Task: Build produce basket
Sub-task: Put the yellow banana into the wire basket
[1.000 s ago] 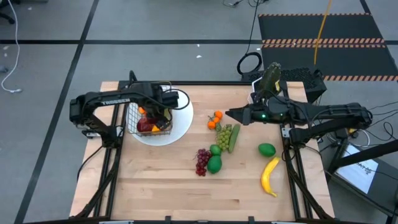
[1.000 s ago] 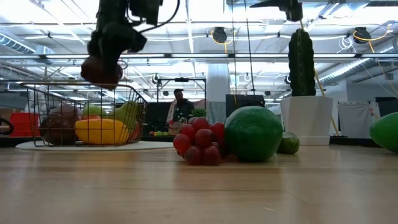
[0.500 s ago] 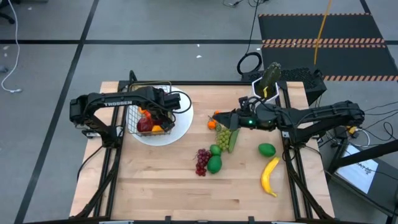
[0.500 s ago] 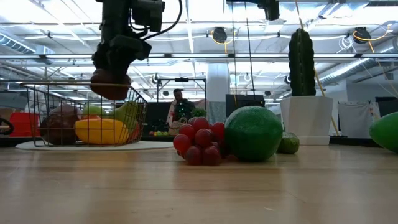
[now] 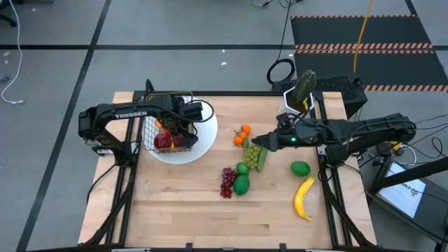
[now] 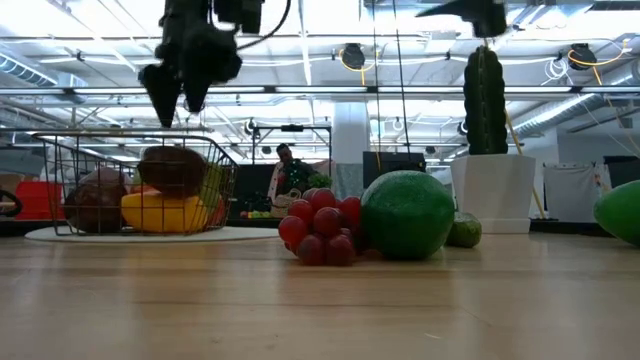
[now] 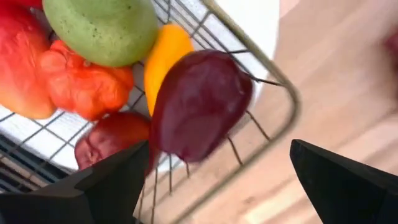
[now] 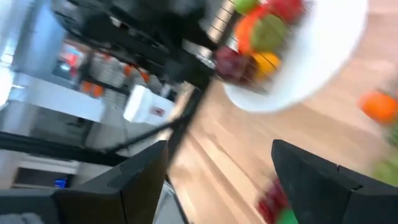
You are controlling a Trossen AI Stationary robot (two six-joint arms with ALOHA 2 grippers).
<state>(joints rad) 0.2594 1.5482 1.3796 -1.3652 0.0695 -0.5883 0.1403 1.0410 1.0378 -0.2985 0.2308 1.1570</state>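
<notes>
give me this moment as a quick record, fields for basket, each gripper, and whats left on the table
basket: wire basket on the white plate, already holding several fruits
latest piece: dark red fruit lying in the basket, free of the fingers
left gripper: left gripper open above the basket
right gripper: right gripper open, over the green grapes
left on table: oranges, red grapes, banana, lime
</notes>
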